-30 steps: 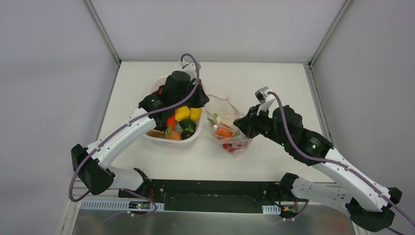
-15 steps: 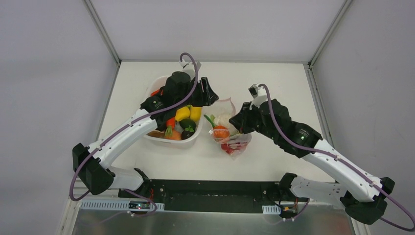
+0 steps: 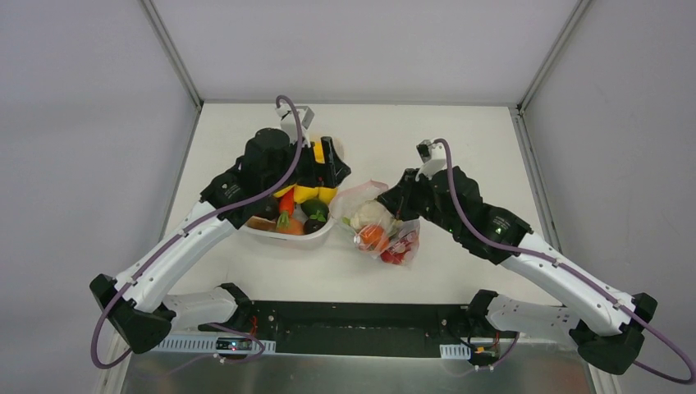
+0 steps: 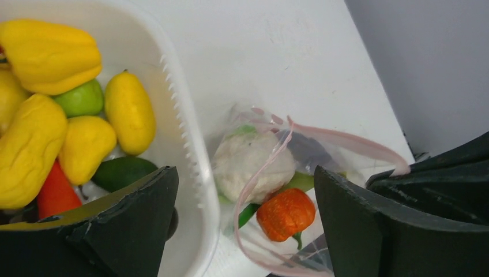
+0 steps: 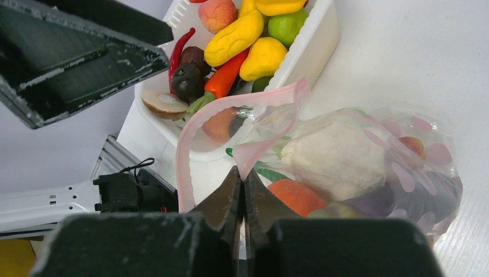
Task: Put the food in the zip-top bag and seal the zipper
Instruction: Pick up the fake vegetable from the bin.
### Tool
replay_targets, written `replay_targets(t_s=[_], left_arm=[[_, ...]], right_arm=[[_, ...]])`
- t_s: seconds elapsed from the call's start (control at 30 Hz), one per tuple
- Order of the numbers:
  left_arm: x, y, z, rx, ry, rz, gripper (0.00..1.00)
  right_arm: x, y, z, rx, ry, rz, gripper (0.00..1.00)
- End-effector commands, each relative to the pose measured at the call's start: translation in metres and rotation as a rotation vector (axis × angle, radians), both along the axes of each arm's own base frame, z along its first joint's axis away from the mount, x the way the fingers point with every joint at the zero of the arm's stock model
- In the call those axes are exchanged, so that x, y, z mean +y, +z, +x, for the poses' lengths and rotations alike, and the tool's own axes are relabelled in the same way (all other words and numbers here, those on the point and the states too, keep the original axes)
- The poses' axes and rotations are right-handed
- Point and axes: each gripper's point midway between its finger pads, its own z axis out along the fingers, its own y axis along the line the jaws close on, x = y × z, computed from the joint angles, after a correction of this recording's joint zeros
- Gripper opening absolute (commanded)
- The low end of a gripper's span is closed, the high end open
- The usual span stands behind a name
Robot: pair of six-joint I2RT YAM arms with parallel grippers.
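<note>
Left gripper has drawn back over the tub, wide, empty; right gripper pinches the zipper, bag open for more food.

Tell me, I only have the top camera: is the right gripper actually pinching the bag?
Observer: Yes. The right wrist camera shows the right gripper shut on the zipper at the mouth of the bag.
Operator: Is the mouth open?
Observer: Yes. The two sides of the pink strip stand apart in a wide loop.
Operator: Is the left gripper carrying anything?
Observer: No. Its wrist camera shows the left gripper open and empty. The rim of the tub and the bag's mouth both show between its fingers.
</note>
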Motion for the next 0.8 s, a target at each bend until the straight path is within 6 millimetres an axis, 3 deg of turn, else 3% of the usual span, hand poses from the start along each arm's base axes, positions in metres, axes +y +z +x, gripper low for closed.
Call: replay_targets(t_s=[0.0, 0.23, 0.43, 0.57, 0.77], left_arm=[[0.048, -0.028, -0.014, 0.033, 0.102, 0.161, 0.91], [0.14, -0.073, -0.039, 0.123, 0.476, 0.29, 0.99], [0.197, -0.078, -0.056, 0.1, 0.776, 0.237, 0.99], [0.213, -0.08, -0.063, 0.092, 0.849, 0.239, 0.99], [0.212, -0.092, -0.066, 0.141, 0.844, 0.277, 0.99]], right_arm=[[0.008, 0.016, 0.005, -0.033, -0.003, 0.063, 0.04], [0.006, 0.013, 0.007, -0.047, -0.006, 0.041, 0.05], [0.006, 0.011, 0.009, -0.058, -0.007, 0.023, 0.05], [0.004, 0.01, 0.01, -0.062, -0.008, 0.018, 0.06], [0.005, 0.008, 0.011, -0.059, -0.009, 0.02, 0.06]])
